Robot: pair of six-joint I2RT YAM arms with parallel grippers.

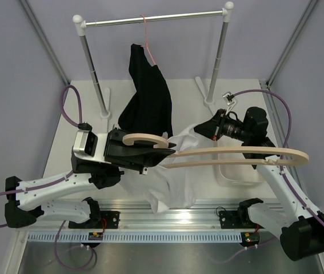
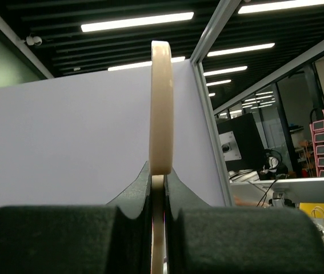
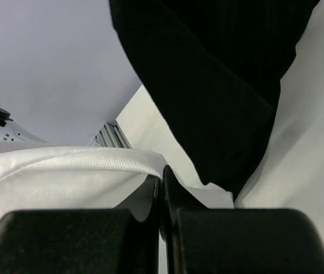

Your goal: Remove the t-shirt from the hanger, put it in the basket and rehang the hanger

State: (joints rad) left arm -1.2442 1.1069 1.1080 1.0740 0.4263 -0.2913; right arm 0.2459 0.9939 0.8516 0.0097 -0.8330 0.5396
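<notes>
White tabletop (image 1: 56,160), grey-walled, with a clothes rail (image 1: 150,20) at the back carrying a black garment (image 1: 147,97). Before the rail, the white t-shirt (image 1: 170,182) sags bunched at the hook end of the wooden hanger (image 1: 236,157), which is held tilted above the table. The left gripper (image 1: 164,149) is clamped on the hanger's hook, and the right gripper (image 1: 199,130) is pinched tight on the shirt's edge.

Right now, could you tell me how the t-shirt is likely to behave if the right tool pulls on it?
The t-shirt looks floppy: it sags in folds below the hanger, so it would likely drape and trail, not hold shape. It seems light, since a thin pinch in the right tool holds an edge.
</notes>
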